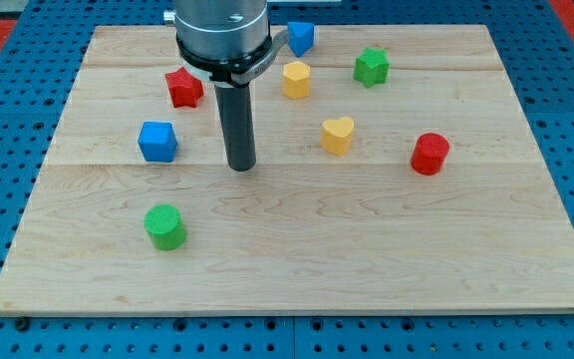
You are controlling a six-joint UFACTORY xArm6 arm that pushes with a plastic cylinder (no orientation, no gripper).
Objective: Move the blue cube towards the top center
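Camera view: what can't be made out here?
- Arm above the metal collar: cut off by the view's top edge.
- My tip: contact with the board can't be judged; it is apart from the blue cube.

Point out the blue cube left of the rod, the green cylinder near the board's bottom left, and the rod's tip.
Blue cube [157, 141]: camera view, middle of its front face.
Green cylinder [164, 225]: camera view, middle of its body.
My tip [242, 167]: camera view, the rod's very lower end, right of the blue cube, apart from it.
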